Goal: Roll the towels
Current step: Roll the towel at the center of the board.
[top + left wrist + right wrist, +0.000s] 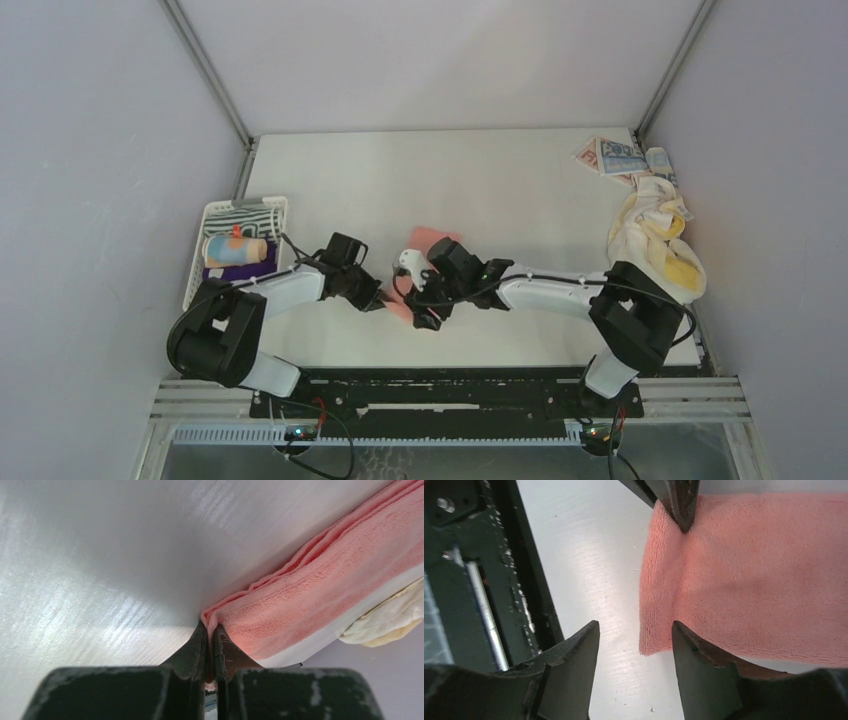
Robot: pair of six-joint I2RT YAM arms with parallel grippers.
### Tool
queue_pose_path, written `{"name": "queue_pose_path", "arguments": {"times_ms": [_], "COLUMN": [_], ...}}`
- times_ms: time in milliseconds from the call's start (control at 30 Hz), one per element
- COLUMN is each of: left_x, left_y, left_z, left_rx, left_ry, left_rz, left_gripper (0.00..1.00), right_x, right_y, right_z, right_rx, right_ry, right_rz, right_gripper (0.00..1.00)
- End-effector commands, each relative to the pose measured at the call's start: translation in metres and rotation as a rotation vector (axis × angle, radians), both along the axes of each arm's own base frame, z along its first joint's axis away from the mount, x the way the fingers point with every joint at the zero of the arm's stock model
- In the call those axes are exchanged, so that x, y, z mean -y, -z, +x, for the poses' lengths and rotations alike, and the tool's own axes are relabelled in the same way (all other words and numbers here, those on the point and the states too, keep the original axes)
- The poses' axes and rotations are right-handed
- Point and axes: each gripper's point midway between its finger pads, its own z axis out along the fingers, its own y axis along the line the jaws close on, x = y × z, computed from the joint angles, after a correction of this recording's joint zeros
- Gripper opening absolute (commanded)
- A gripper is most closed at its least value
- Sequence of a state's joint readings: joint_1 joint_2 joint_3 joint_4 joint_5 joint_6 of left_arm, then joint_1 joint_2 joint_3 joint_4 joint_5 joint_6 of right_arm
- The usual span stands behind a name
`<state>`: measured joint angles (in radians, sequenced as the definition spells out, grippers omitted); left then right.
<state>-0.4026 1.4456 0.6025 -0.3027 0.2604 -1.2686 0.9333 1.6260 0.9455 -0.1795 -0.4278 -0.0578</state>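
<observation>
From above, the pink towel (432, 240) lies folded into a strip at the middle of the tabletop (520, 190), its long axis running from the near edge toward the far side, leaning slightly right; the left tool (374, 299) and the right tool (424, 318) meet over its near end. A white basket (212, 215) at the left holds a rolled blue-and-orange towel (236, 250); a cream towel (655, 240) is heaped at the right edge. In the left wrist view the left tool (210, 630) is pinched tight on a corner of the pink towel (325, 585), whose layered strip runs off to the upper right. In the right wrist view the right tool (634, 632) stands wide, holding nothing, its fingers (584, 650) straddling the pink towel's (764, 580) near corner; the towel stretches away rightward, and the left tool (684, 522) nips its short edge at the top.
</observation>
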Motion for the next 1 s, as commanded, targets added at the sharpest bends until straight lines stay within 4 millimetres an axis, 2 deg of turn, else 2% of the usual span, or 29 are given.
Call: {"name": "queue_pose_path", "arguments": {"times_ms": [0,133,300,533,633,767,800,833,900,933,967], "left_x": [0.004,0.003,-0.003,0.0,0.002,0.002,0.001,0.0,-0.002,-0.004,-0.007], "left_y": [-0.004,-0.006,-0.005,0.0,0.004,0.007,0.006,0.004,-0.006,-0.011,-0.016], "left_z": [-0.002,0.0,0.003,0.006,0.006,0.007,0.009,0.011,0.017,0.02,0.022], "left_rx": [-0.041,-0.043,-0.042,-0.062,-0.074,-0.083,-0.073,-0.06,-0.009,0.019,0.044], "left_ry": [0.025,0.031,0.027,0.032,0.031,0.032,0.028,0.021,0.009,-0.002,-0.017], "left_rz": [-0.024,-0.025,-0.021,-0.029,-0.038,-0.046,-0.043,-0.037,-0.031,-0.027,-0.022], "left_gripper": [0.0,0.0,0.0,0.0,0.0,0.02,0.04,0.09,0.27,0.37,0.43], "right_x": [-0.006,-0.009,-0.009,-0.008,-0.009,-0.012,-0.013,-0.013,-0.014,-0.013,-0.013], "right_y": [-0.002,0.009,0.023,0.048,0.05,0.046,0.043,0.041,0.038,0.035,0.034], "right_z": [0.019,0.024,0.02,0.014,0.014,0.008,0.006,0.007,0.008,0.016,0.017], "right_rx": [0.273,0.397,0.463,0.506,0.514,0.409,0.346,0.274,0.125,0.053,-0.026], "right_ry": [0.021,0.019,-0.008,-0.061,-0.07,-0.083,-0.081,-0.072,-0.05,-0.028,-0.019], "right_rz": [-0.039,-0.109,-0.179,-0.275,-0.285,-0.229,-0.195,-0.167,-0.115,-0.089,-0.069], "right_gripper": [0.56,0.56,0.55,0.45,0.36,0.11,0.03,0.0,0.0,0.0,0.0]}}
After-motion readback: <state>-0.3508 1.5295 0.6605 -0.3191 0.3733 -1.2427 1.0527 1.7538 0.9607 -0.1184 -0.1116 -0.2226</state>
